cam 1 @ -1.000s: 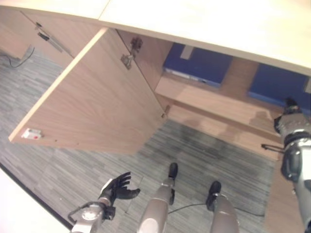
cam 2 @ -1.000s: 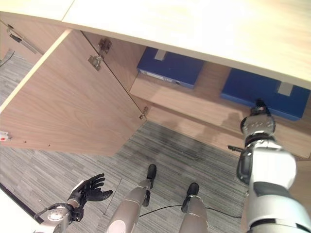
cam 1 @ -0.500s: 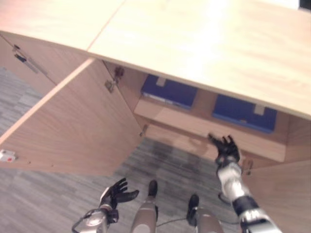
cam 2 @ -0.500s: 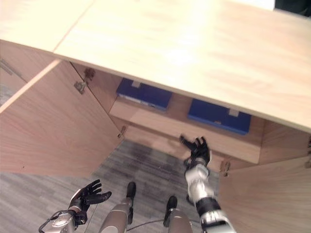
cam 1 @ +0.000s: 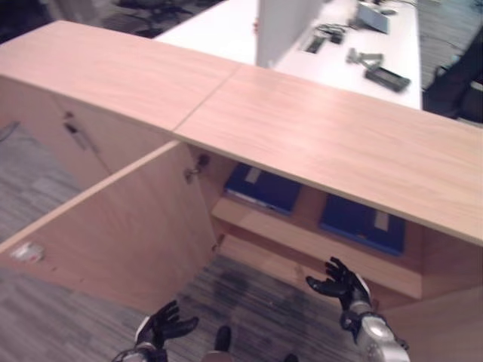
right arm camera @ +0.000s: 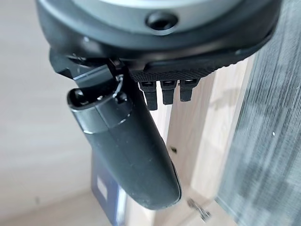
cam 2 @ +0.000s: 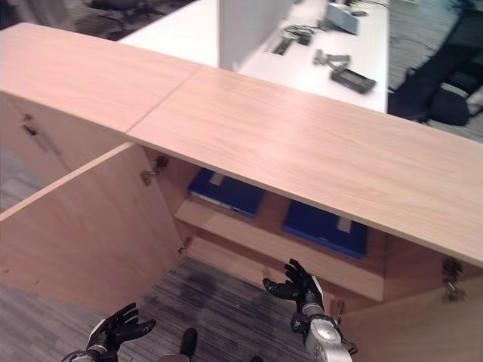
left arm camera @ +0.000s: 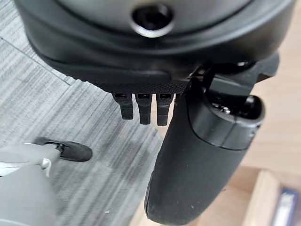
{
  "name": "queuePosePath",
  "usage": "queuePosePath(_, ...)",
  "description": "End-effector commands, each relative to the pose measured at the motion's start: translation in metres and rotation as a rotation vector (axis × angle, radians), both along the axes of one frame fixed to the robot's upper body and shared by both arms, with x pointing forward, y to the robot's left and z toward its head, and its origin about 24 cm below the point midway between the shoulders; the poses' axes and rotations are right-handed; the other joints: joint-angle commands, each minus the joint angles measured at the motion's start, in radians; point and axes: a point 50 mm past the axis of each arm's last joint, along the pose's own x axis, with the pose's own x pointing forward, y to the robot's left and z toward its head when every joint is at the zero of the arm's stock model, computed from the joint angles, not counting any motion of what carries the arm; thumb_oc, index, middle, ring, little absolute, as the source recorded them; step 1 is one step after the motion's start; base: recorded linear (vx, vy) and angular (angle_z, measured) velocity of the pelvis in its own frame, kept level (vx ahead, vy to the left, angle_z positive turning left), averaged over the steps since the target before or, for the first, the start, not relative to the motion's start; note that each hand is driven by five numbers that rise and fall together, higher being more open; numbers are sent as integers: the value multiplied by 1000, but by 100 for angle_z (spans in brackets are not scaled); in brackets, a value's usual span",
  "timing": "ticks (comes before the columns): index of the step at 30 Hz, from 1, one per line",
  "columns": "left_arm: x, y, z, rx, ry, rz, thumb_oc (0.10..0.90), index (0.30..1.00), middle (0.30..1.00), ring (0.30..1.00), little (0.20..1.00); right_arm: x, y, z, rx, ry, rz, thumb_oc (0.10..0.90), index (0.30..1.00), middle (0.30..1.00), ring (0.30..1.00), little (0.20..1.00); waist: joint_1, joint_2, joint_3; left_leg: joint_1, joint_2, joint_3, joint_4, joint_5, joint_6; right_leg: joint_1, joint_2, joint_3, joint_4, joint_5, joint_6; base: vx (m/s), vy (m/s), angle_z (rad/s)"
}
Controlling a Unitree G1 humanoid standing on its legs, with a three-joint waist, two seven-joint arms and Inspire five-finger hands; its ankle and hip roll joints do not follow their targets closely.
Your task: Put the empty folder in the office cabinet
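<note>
Two blue folders lie flat on the upper shelf of the open wooden cabinet (cam 1: 317, 128): one at the left (cam 1: 263, 188), one at the right (cam 1: 362, 225). My right hand (cam 1: 343, 285) hangs open in front of the cabinet's lower shelf, below the right folder (cam 2: 326, 228), holding nothing. My left hand (cam 1: 161, 329) is low over the grey carpet by the open left door (cam 1: 113, 234), fingers spread and empty. Straight fingers (right arm camera: 162, 92) and the thumb show in the right wrist view, with a blue folder edge (right arm camera: 104, 188) beyond. In the left wrist view the fingers (left arm camera: 141, 108) are also straight.
The cabinet's left door stands wide open toward me; the right door (cam 2: 423, 324) is open too at the lower right. Behind the cabinet top stands a white desk (cam 1: 302, 38) with small devices. Grey carpet (cam 2: 219, 309) lies in front of the shelves.
The camera has tilted up, showing the cabinet top and desk. My right hand has drawn back from the shelf and risen; the left hand stays low.
</note>
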Motion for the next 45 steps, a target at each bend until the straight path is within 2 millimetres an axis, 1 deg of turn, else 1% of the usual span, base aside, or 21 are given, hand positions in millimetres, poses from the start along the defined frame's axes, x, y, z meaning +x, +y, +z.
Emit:
queuePosePath(1,17,6,8,16,-77,29,800,900,900,900,900,32,-11,36,-106,-195,66,800,900,900,900,900,50,21,0,-38,90,70,26,-11,-85,-93,-88,9,183,-149,55,-113,6,67)
queuePosePath(2,17,6,8,16,-78,28,800,900,900,900,900,32,-12,37,-106,-196,65,800,900,900,900,900,50,22,-2,-43,90,68,26,-6,-83,-96,-88,8,180,-142,56,-280,78,59)
queuePosePath(3,19,1,7,-5,-85,30,800,900,900,900,900,35,-13,37,-148,-183,96,800,900,900,900,900,34,14,2,-36,117,182,70,-33,-59,-118,-117,-31,174,-119,55,-299,108,68)
queuePosePath(4,19,-1,6,-14,-84,26,800,900,900,900,900,35,-13,36,-164,-172,116,800,900,900,900,900,22,11,0,-19,135,239,100,-56,-55,-130,-129,-48,172,-105,53,-356,119,82)
queuePosePath(7,15,-2,5,-24,-76,25,800,900,900,900,900,32,-15,37,-181,-169,150,800,900,900,900,900,-12,8,-12,69,173,359,165,-121,-56,-143,-152,-96,173,-84,39,-138,66,60)
queuePosePath(8,14,-2,4,-30,-72,27,800,900,900,900,900,29,-16,35,-173,-160,147,800,900,900,900,900,-30,9,-22,116,191,396,176,-148,-66,-141,-156,-101,184,-102,42,-20,54,62)
queuePosePath(9,14,-2,4,-30,-71,27,800,900,900,900,900,29,-16,35,-173,-160,148,800,900,900,900,900,-29,10,-20,121,193,397,177,-151,-67,-138,-155,-100,188,-106,42,-74,110,81)
queuePosePath(10,13,-3,3,-38,-69,25,800,900,900,900,900,24,-18,32,-163,-144,138,800,900,900,900,900,-53,16,-37,179,206,462,187,-158,-70,-153,-168,-144,212,-97,33,-144,122,105)
queuePosePath(12,12,-4,2,-37,-63,20,800,900,900,900,900,20,-20,30,-159,-135,133,800,900,900,900,900,-65,19,-43,204,203,479,192,-164,-72,-158,-175,-169,225,-94,31,-107,95,115)
queuePosePath(14,12,-10,-1,-49,-47,8,800,900,900,900,900,15,-23,26,-147,-113,112,800,900,900,900,900,-84,24,-59,231,170,507,177,-208,-60,-164,-197,-217,246,-73,28,-83,155,90)
queuePosePath(19,6,-7,-2,-41,-38,15,800,900,900,900,900,17,-18,21,-134,-93,104,800,900,900,900,900,-56,12,-68,237,115,488,136,-263,-22,-150,-234,-229,259,-21,62,-21,210,84)
queuePosePath(21,5,-2,0,-22,-34,17,800,900,900,900,900,18,-10,18,-105,-87,103,800,900,900,900,900,-33,-3,-67,238,81,462,110,-275,3,-147,-264,-231,271,12,93,-27,203,32)
queuePosePath(27,3,7,3,25,-34,11,800,900,900,900,900,18,5,13,-59,-76,115,800,900,900,900,900,7,-16,-48,254,20,437,51,-283,44,-150,-319,-237,328,55,148,-21,144,24)
queuePosePath(28,4,7,4,31,-39,0,800,900,900,900,900,14,5,11,-41,-75,100,800,900,900,900,900,7,-20,-40,243,-4,422,24,-248,53,-158,-317,-215,331,83,152,-79,98,9)
queuePosePath(29,4,7,4,31,-39,0,800,900,900,900,900,14,5,11,-41,-75,99,800,900,900,900,900,6,-20,-41,242,-5,421,22,-246,54,-158,-318,-216,330,84,152,-80,73,42)
queuePosePath(30,10,4,5,21,-55,-9,800,900,900,900,900,9,3,8,-27,-63,82,800,900,900,900,900,-33,-13,-32,231,-15,365,9,-227,53,-198,-246,-24,300,58,159,14,38,69)
queuePosePath(31,14,2,6,12,-68,-7,800,900,900,900,900,8,2,8,-18,-61,69,800,900,900,900,900,-49,-8,-28,224,-20,339,5,-218,54,-226,-197,88,283,45,161,49,28,117)
queuePosePath(32,18,1,7,5,-79,-5,800,900,900,900,900,7,1,7,-3,-59,54,800,900,900,900,900,-60,-3,-21,224,-22,313,3,-219,55,-229,-166,159,270,20,156,80,-42,114)
queuePosePath(34,19,2,7,9,-76,-9,800,900,900,900,900,2,-2,5,1,-52,42,800,900,900,900,900,-66,-5,-28,212,-18,282,-2,-214,53,-214,-159,190,231,18,136,65,-104,78)
queuePosePath(36,18,1,7,16,-72,-21,800,900,900,900,900,-4,-6,2,-14,-33,46,800,900,900,900,900,-70,-6,-37,205,-10,269,-1,-210,49,-192,-157,196,196,16,132,52,-116,64)
queuePosePath(45,17,-14,4,-9,-74,-82,800,900,900,900,900,-21,-19,-4,-64,19,63,800,900,900,900,900,-76,7,-59,227,24,255,9,-204,17,-112,-133,183,119,-3,114,63,-127,5)
